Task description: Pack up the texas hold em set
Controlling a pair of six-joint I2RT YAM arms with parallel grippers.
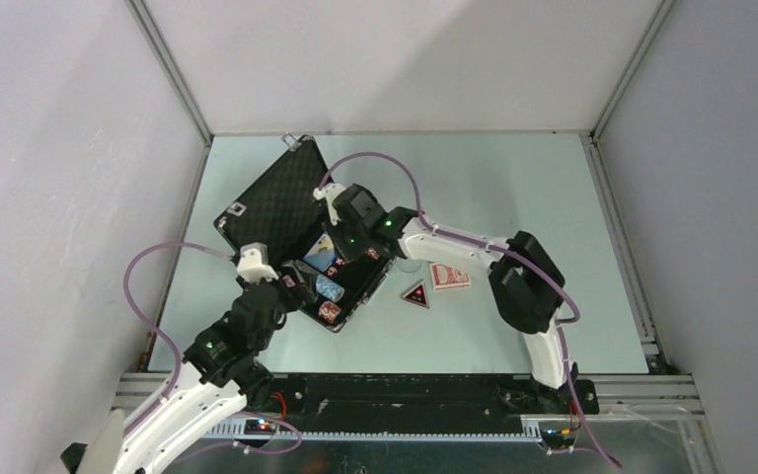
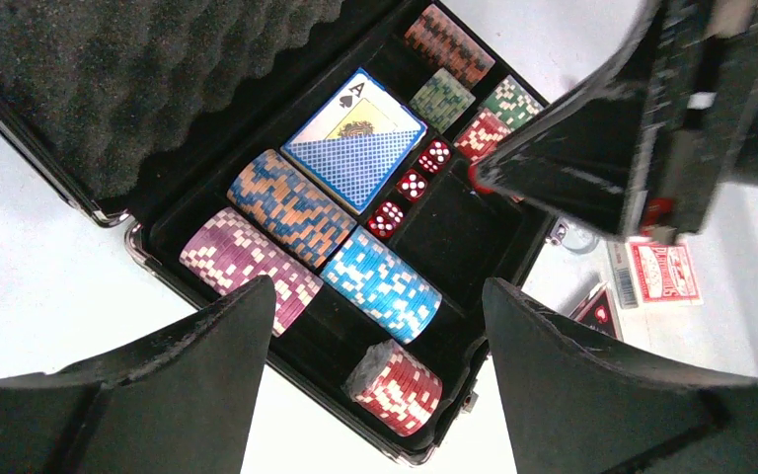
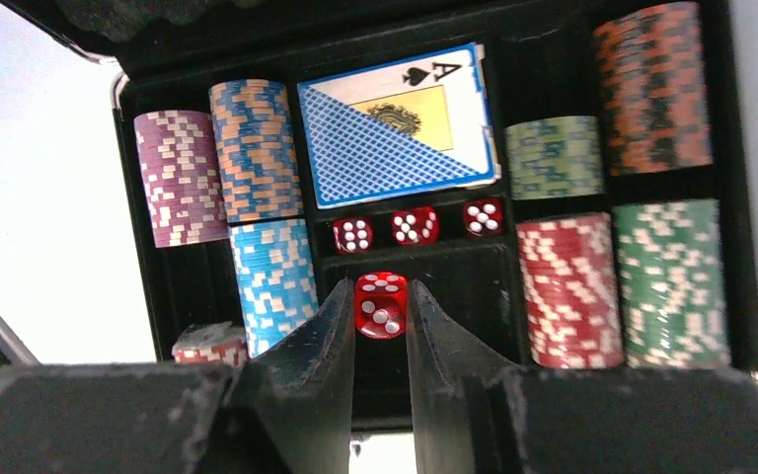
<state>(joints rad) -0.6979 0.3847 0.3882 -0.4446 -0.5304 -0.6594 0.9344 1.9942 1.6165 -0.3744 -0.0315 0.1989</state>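
Observation:
The black briefcase [image 1: 274, 200] lies open at the table's left, foam lid up. Inside are several chip stacks [image 3: 272, 271], a blue card deck [image 3: 395, 128] and three red dice [image 3: 415, 225] in a row. My right gripper [image 3: 381, 308] is shut on a fourth red die [image 3: 381, 304], held above the empty tray below the dice row. My left gripper [image 2: 375, 296] is open and empty above the case's left edge, by the purple chip stack. The red card deck [image 1: 449, 276] and the black-red triangle [image 1: 416, 294] lie on the table right of the case.
The enclosure's walls and metal frame rails [image 1: 607, 197] bound the table. Purple cables [image 1: 158, 252] loop off both arms. The right arm [image 1: 523, 281] reaches across the table's middle toward the case.

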